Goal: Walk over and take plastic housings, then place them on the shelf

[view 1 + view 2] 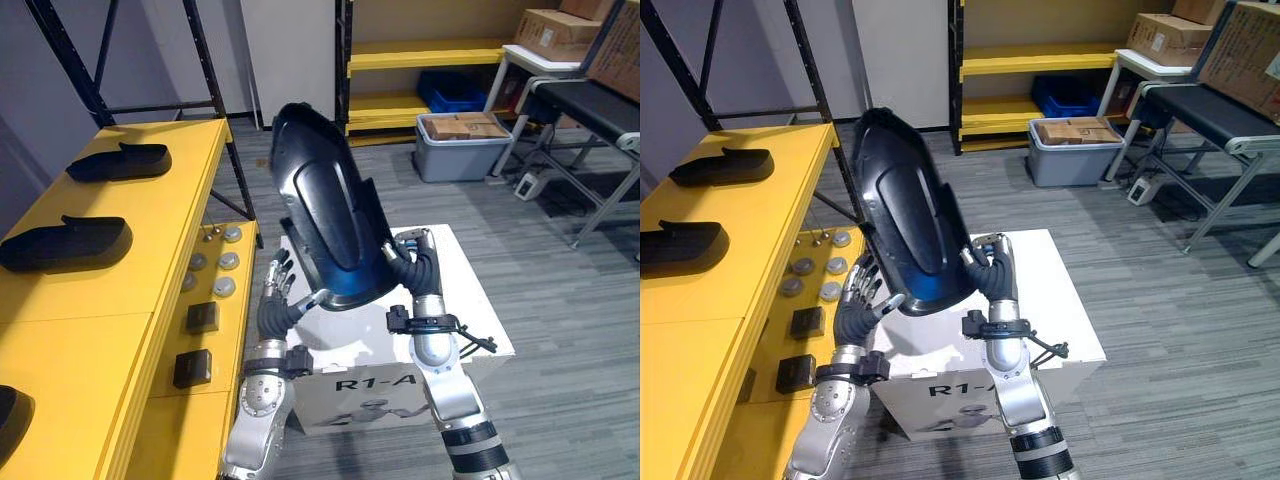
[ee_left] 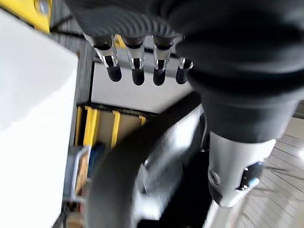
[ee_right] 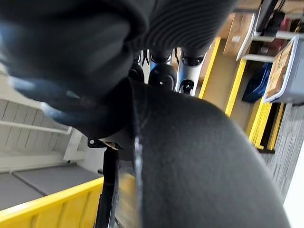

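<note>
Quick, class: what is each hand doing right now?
Left hand: open, fingers straight, against the black housing.
Right hand: shut on the housing's edge.

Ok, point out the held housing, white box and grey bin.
black housing (image 1: 330, 210): left eye view, centre panel.
white box (image 1: 465, 290): left eye view, bare top.
grey bin (image 1: 460, 160): left eye view, front wall.
</note>
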Controlling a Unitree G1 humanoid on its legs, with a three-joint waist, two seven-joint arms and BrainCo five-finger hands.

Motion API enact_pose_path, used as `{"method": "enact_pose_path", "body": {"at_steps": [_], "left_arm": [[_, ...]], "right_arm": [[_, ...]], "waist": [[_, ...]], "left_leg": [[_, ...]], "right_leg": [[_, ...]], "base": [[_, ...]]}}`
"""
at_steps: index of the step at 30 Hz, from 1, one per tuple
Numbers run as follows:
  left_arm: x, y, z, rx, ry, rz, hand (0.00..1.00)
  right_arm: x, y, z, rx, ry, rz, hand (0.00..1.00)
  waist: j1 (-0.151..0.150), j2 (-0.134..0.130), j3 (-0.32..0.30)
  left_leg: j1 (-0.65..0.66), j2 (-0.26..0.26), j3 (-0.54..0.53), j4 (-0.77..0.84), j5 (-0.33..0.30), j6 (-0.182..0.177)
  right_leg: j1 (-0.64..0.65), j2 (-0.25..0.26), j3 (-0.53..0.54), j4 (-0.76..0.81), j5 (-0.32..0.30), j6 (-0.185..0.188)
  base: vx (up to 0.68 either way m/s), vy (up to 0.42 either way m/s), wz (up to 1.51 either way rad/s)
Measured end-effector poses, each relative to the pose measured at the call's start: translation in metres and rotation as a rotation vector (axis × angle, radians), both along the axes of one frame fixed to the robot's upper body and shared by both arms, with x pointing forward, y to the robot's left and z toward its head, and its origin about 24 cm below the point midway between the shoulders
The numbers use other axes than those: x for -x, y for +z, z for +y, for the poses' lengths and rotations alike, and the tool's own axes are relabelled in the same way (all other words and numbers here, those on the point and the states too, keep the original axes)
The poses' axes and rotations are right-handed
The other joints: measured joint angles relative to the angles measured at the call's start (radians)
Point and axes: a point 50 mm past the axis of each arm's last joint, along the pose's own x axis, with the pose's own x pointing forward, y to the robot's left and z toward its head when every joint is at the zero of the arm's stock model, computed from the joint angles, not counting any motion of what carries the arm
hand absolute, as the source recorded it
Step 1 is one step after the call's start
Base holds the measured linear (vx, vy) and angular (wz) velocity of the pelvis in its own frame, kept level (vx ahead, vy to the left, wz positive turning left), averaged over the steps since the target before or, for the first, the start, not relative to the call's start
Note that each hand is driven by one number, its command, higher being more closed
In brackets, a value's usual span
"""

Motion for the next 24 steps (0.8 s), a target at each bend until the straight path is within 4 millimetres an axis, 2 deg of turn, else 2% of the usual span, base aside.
{"method": "enact_pose_path", "body": {"at_steps": [6, 7, 14, 15, 20, 24], "left_arm": [[-0.004, -0.005, -0.007, -0.01, -0.05, 0.024, 0.0], [-0.004, -0.006, -0.007, -0.015, -0.052, 0.029, 1.0], [-0.004, -0.014, -0.007, -0.024, -0.06, 0.074, 1.0], [-0.005, -0.015, -0.006, -0.024, -0.058, 0.082, 1.0], [-0.007, -0.023, -0.001, -0.058, -0.043, 0.121, 1.0], [-0.007, -0.024, 0.002, -0.071, -0.028, 0.131, 1.0]], "right_arm": [[0.003, -0.002, 0.008, 0.027, 0.053, -0.004, 1.0], [0.003, -0.002, 0.007, 0.04, 0.051, -0.006, 1.0], [0.008, -0.012, 0.004, 0.065, 0.049, 0.027, 1.0], [0.008, -0.013, 0.003, 0.085, 0.059, 0.022, 0.0], [0.017, -0.024, 0.005, 0.125, 0.099, 0.043, 0.0], [0.019, -0.026, 0.006, 0.111, 0.129, 0.053, 0.0]], "waist": [[-0.002, 0.0, -0.025], [-0.002, 0.0, -0.027], [-0.003, 0.0, -0.044], [-0.003, 0.0, -0.045], [-0.005, 0.0, -0.055], [-0.02, -0.001, -0.059]], "left_leg": [[-0.009, 0.0, 0.006, 0.001, 0.0, 0.0], [-0.009, -0.001, 0.007, 0.001, 0.0, 0.0], [-0.01, -0.001, 0.01, 0.002, 0.0, 0.0], [-0.01, -0.001, 0.015, 0.003, 0.0, 0.0], [-0.011, -0.001, 0.018, 0.005, 0.0, 0.0], [-0.013, -0.001, 0.018, 0.006, 0.0, 0.0]], "right_leg": [[-0.013, 0.0, 0.011, 0.0, 0.002, 0.001], [-0.013, 0.0, 0.011, 0.0, 0.002, 0.001], [-0.013, 0.0, 0.012, -0.003, 0.008, 0.001], [-0.013, 0.0, 0.015, -0.007, 0.013, 0.002], [-0.012, 0.0, 0.016, -0.014, 0.021, 0.0], [-0.012, 0.0, 0.016, -0.016, 0.025, -0.001]], "base": [[0.01, 0.009, -0.03], [0.0, 0.0, 0.0], [0.0, 0.006, -0.02], [-0.01, 0.024, -0.1], [-0.01, 0.01, -0.03], [0.0, 0.0, 0.0]]}}
